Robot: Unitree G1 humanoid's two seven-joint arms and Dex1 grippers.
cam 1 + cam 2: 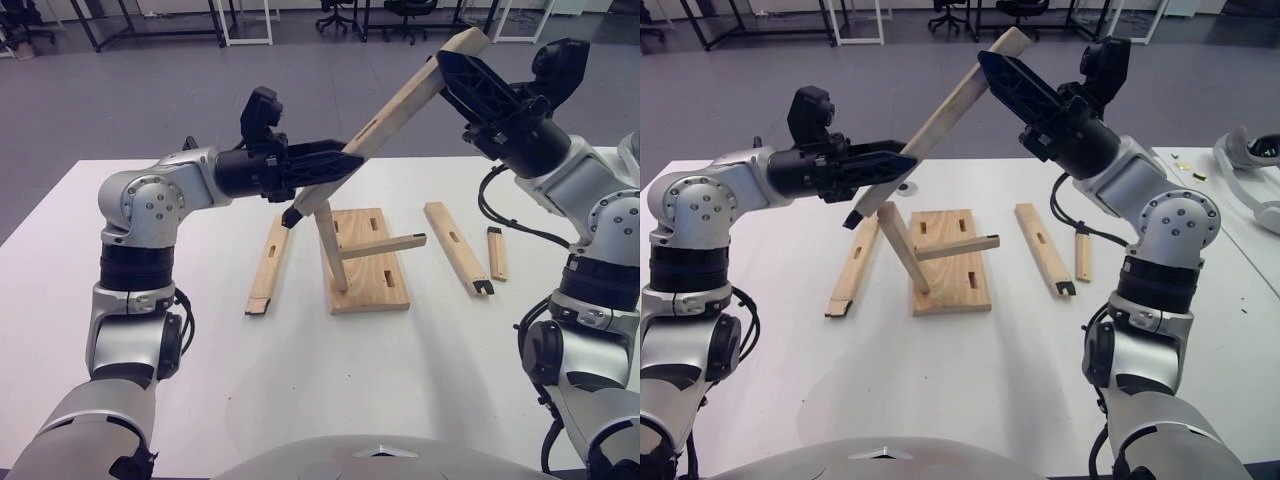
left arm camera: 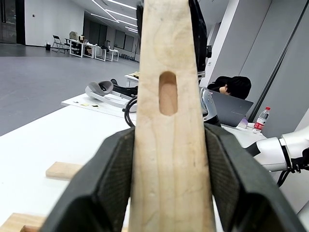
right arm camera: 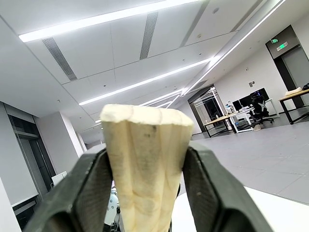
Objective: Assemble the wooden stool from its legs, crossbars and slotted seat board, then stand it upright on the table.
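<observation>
— Left hand: what has it got?

— It is clamped on a long wooden leg. The fingers press against both sides of the wood, just beside an oval slot, on the side toward the leg's lower end.

— And the right hand?

— Closed on the same leg at its upper end. Its wrist view shows the cut end of the wood squeezed between the two fingers.

— So how does that leg lie between them?

— It is up in the air and slanting. The top is high on the robot's right. The dark-tipped lower end points down toward the left and hangs above the surface. That tip is just beside the top of a standing leg; I cannot tell whether they touch.

— Where are the other parts?

— The slotted seat board lies flat on the white surface, below the lower half of the held leg. The standing leg rises tilted from the board near its left edge. A crossbar sticks out of that leg's side toward the right, above the board. One loose leg lies flat just left of the board and a second loose leg lies to its right. A short crossbar lies farther right, near that one.
</observation>
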